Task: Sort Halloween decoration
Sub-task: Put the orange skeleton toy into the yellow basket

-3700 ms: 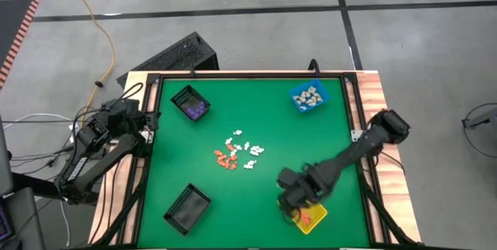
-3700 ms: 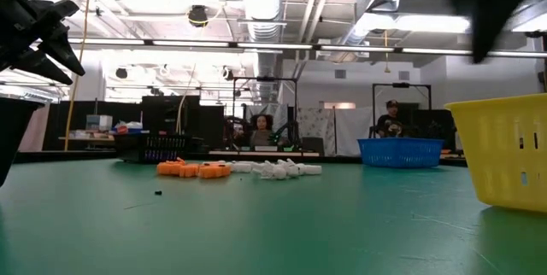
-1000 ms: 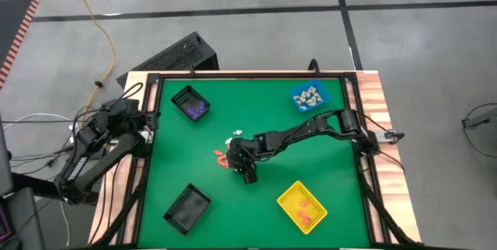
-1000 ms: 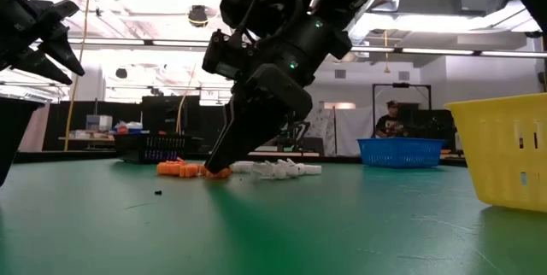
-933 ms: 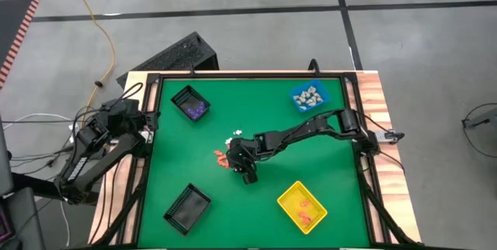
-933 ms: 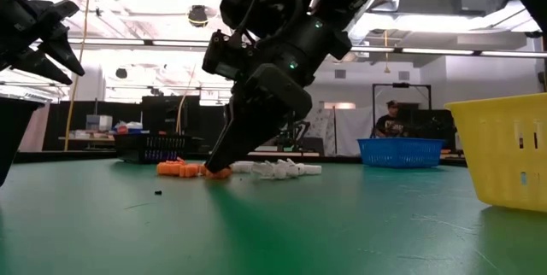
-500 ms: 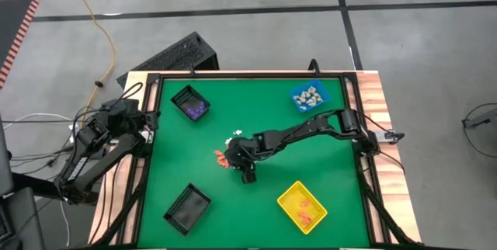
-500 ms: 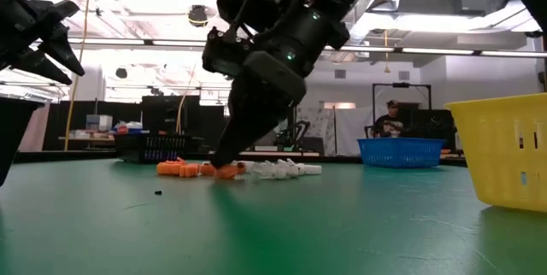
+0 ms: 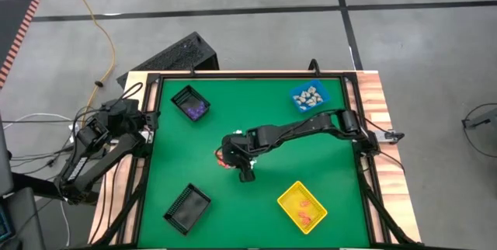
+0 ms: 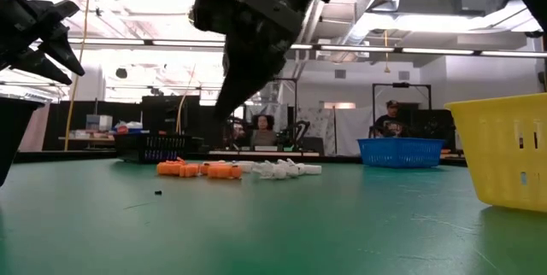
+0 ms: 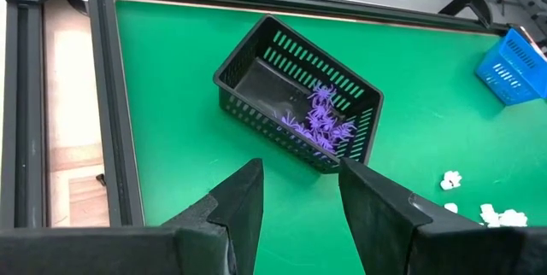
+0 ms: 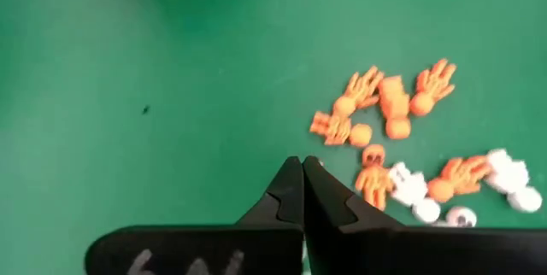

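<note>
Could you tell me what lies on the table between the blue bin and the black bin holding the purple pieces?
In the high view, only bare green mat separates the blue bin from the black bin.

Your high view looks straight down and takes in the whole green bench (image 9: 186,157) and some grey floor around it. Your low view sits at bench height, facing level across the green surface into the room behind, with the yellow bin (image 10: 504,151) close on its right. Your left wrist view looks forward and down past its own end effector (image 11: 299,202) at the black bin (image 11: 295,91), from fairly near. Your right wrist view looks almost straight down, very close to the bench. The small orange pieces (image 12: 385,108) it sees are the same cluster shown mid-bench in the high view and low view.
</note>
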Motion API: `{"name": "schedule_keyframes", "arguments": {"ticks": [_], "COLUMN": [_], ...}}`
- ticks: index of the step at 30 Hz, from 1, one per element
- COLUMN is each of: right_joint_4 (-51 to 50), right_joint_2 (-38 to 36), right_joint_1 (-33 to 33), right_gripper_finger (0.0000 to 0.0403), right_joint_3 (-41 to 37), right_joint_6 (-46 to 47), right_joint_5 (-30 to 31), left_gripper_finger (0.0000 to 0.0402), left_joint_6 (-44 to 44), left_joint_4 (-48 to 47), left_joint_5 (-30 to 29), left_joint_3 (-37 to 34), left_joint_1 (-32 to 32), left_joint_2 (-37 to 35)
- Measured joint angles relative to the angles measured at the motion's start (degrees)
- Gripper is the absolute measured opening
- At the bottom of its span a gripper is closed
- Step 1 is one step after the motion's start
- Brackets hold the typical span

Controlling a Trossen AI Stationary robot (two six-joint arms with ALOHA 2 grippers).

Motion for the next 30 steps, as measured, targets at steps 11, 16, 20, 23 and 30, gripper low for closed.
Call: {"name": "schedule_keyframes", "arguments": {"ticks": [11,16,20,23,30], "right_joint_4": [0.3,0.9,0.8,-0.2,-2.2], "right_joint_2": [2.9,4.6,6.6,7.2,8.5], "right_joint_1": [0.2,0.1,0.1,0.5,1.0], "right_gripper_finger": [0.0137,0.0189,0.0207,0.0205,0.0138], "right_joint_3": [-0.4,-0.5,-0.3,-0.2,-0.1], "right_joint_6": [0.1,0.6,1.3,1.8,6.2], "right_joint_5": [1.6,4.5,4.5,4.6,7.9], "left_gripper_finger": [0.0143,0.0143,0.0143,0.0143,0.0143], "left_joint_6": [0.1,0.2,0.2,0.4,0.5], "left_joint_4": [0.0,0.0,0.0,0.0,0.0], "left_joint_5": [0.0,0.1,0.2,0.2,0.5], "left_joint_3": [0.0,0.0,0.0,0.0,0.0], "left_joint_1": [0.0,0.0,0.0,0.0,0.0], "left_joint_2": [0.0,0.0,0.0,0.0,0.0]}}
